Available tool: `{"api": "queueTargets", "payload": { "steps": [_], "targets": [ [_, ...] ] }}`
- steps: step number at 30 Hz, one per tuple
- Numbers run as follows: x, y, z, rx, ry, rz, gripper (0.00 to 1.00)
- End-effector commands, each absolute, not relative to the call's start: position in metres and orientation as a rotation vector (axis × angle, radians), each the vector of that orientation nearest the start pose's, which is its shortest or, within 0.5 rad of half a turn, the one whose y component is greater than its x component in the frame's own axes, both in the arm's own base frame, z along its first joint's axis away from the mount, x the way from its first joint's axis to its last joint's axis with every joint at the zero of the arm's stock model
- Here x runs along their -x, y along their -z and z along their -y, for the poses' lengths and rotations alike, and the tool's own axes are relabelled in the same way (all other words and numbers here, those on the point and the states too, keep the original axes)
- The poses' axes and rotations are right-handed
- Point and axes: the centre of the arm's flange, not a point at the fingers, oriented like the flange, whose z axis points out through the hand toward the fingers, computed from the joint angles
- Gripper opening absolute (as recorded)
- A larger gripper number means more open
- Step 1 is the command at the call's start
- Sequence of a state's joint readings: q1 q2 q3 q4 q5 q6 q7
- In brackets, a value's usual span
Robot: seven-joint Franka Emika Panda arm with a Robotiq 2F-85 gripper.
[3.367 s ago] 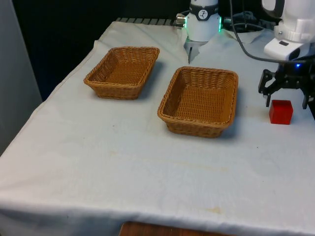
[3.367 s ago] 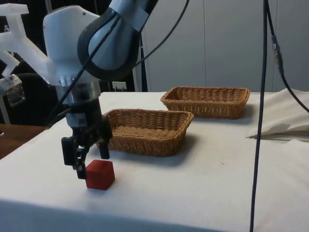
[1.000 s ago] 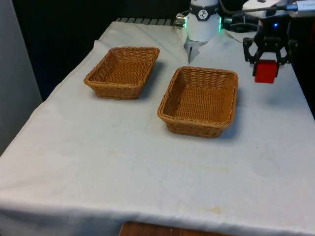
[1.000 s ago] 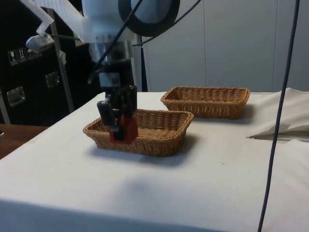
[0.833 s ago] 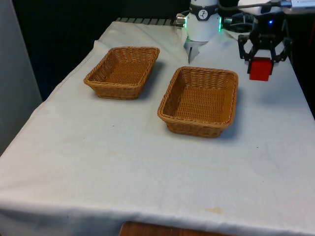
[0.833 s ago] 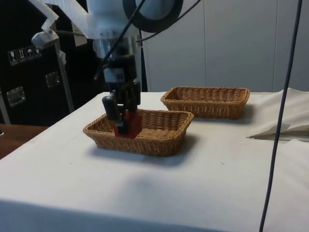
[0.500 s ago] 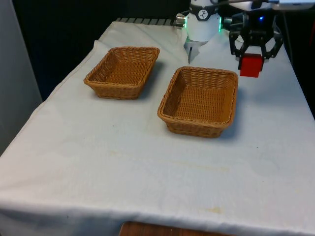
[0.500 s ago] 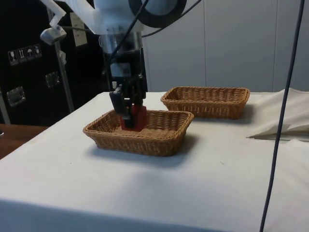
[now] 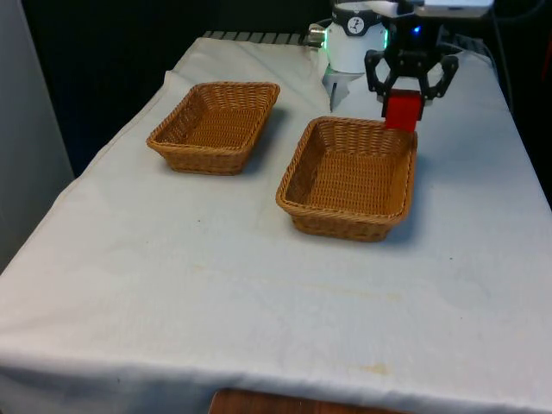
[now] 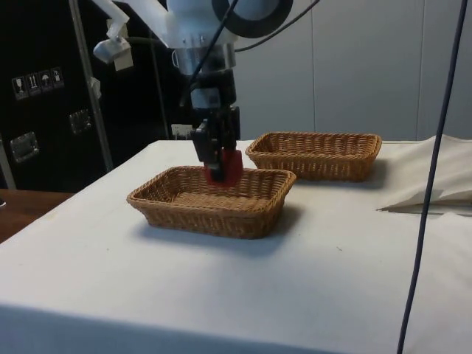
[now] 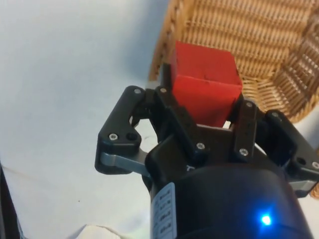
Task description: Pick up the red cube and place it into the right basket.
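My black gripper (image 9: 403, 102) is shut on the red cube (image 9: 401, 113) and holds it in the air over the far rim of the right wicker basket (image 9: 297, 172). The side view has the red cube (image 10: 226, 167) hanging just above the near basket (image 10: 184, 214), with the gripper (image 10: 219, 151) gripping it from above. Seen from the wrist, the red cube (image 11: 205, 81) sits between the two black fingers, over the basket's woven corner (image 11: 279, 69).
A second wicker basket (image 9: 185, 145) lies at the front view's left, also seen as the far basket (image 10: 354, 166) in the side view. White cloth (image 9: 259, 293) covers the table. A black cable (image 10: 428, 184) hangs down on the side view's right.
The gripper has carried the red cube up off the cloth and sideways towards the front view's left, from beside the right basket to above its far rim.
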State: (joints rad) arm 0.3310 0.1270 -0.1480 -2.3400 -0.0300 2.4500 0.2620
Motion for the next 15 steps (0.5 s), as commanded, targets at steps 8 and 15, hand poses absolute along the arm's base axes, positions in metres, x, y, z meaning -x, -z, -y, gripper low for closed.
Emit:
{"api": "queueTargets", "payload": {
  "steps": [8,15],
  "targets": [
    [-0.496,-0.291,-0.067,3.169,-0.008,-0.089,0.02],
    [-0.492,-0.291,-0.045,3.161,-0.014,-0.090,0.02]
  ]
}}
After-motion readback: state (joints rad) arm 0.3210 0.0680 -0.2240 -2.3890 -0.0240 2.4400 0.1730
